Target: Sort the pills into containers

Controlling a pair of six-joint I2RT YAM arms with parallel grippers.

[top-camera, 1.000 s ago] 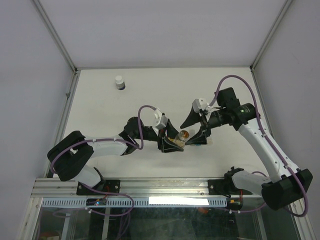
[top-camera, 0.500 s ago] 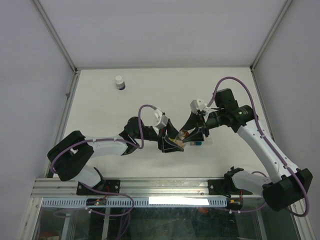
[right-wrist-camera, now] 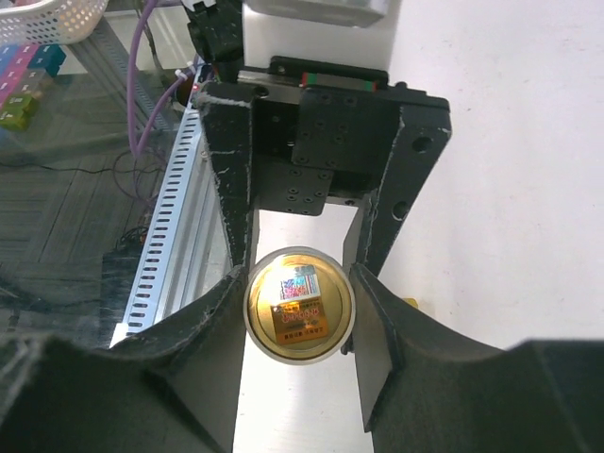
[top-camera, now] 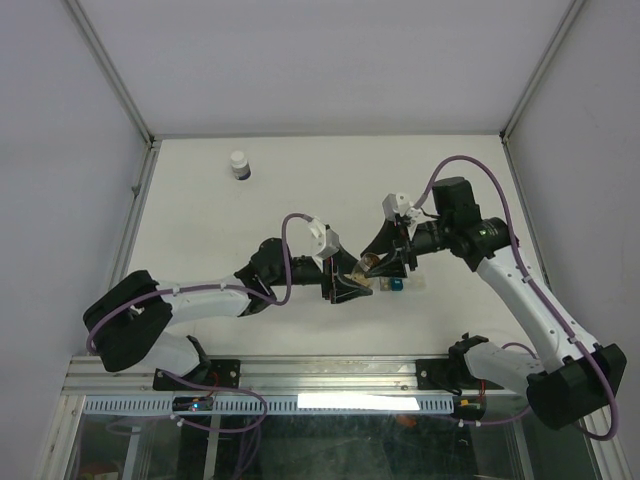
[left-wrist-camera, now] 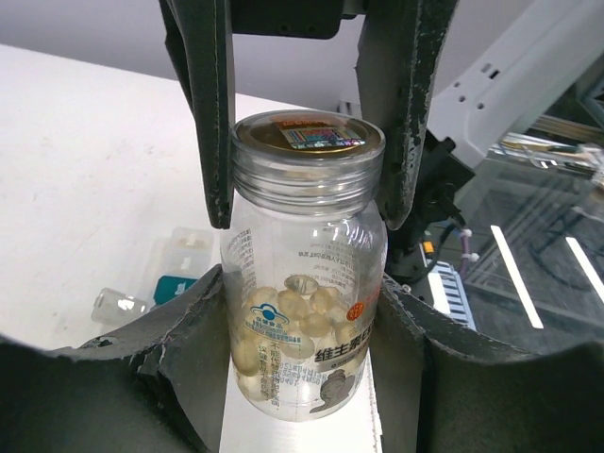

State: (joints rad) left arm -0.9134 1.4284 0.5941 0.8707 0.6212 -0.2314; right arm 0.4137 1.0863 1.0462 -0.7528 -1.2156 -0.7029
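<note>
The left fingers (left-wrist-camera: 189,368) grasp the pill bottle (left-wrist-camera: 302,311) by its body, the right fingers (left-wrist-camera: 212,113) clamp its gold lid (left-wrist-camera: 309,142) end-on along the bottle's long axis, and the teal container (left-wrist-camera: 175,285) lies on the worktop (left-wrist-camera: 85,170) just beyond.

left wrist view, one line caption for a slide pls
Left fingers hold a clear pill bottle upright while the right fingers grip its gold cap.

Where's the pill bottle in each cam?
Top: bottle just right of and below centre.
Left wrist: bottle upright, centre.
Right wrist: bottle lower centre, seen lid end-on.
Shared landmark: its gold lid with the sticker.
</note>
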